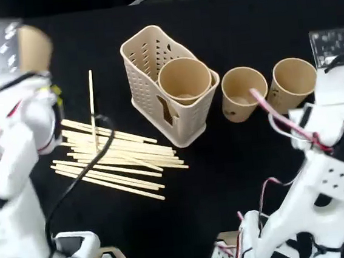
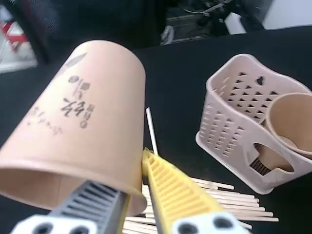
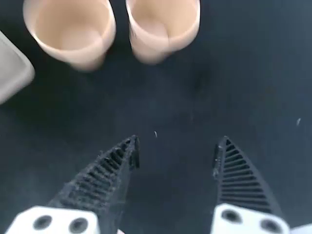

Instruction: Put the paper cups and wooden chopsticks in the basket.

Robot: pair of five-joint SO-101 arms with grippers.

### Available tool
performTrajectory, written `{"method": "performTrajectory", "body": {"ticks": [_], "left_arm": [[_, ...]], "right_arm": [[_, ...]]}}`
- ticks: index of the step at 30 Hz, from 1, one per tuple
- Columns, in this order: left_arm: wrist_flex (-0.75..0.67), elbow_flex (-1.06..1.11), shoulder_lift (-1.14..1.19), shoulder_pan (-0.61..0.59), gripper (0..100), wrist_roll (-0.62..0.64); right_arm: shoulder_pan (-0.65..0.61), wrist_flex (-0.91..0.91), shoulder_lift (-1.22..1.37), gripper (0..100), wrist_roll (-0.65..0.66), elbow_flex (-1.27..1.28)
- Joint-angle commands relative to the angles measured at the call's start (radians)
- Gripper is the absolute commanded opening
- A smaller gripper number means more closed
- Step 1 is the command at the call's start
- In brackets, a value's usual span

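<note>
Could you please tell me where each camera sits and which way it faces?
High view: fixed above the table, looking down on basket, chopsticks, left arm and right arm.
Left wrist view: on the left arm's wrist, looking along the left tool, shut on a paper cup, toward the basket.
Right wrist view: on the right arm's wrist, looking down past the open right tool at two standing cups.
Shared: the high view also shows that basket and those cups.

The black table [image 1: 237, 177] before me carries the basket [image 1: 150, 88] upright near its middle, a paper cup [image 1: 242, 95] just beside it, a second cup [image 1: 292, 84] next to that, and on the basket's other side a loose heap of wooden chopsticks [image 1: 116, 155], one stick [image 1: 92, 106] lying crosswise
</note>
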Motion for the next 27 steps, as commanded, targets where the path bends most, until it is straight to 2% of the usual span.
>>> {"method": "performTrajectory", "body": {"ticks": [1, 4, 10, 15, 19, 23, 27], "left_arm": [[0.034, -0.2, 0.164, 0.061, 3, -0.074], [0.032, -0.194, 0.187, 0.206, 3, -0.245], [0.032, -0.188, 0.092, 0.367, 3, -0.416], [0.034, 0.008, 0.06, 0.503, 3, -0.568], [0.034, 0.143, 0.014, 0.527, 3, -0.697], [0.032, 0.15, -0.006, 0.552, 3, -0.779], [0.031, 0.168, 0.068, 0.567, 3, -0.872]], "right_arm": [[0.109, -0.087, -0.01, 24.4, 0.087, 0.128], [0.15, -0.161, -0.01, 24.4, 0.12, 0.243], [0.158, -0.255, -0.012, 24.4, 0.124, 0.354], [0.164, -0.247, -0.027, 24.4, 0.118, 0.358], [0.203, -0.249, -0.097, 24.5, 0.121, 0.36], [0.226, -0.245, -0.194, 24.7, 0.123, 0.372], [0.227, -0.247, -0.308, 24.7, 0.124, 0.429]]}}
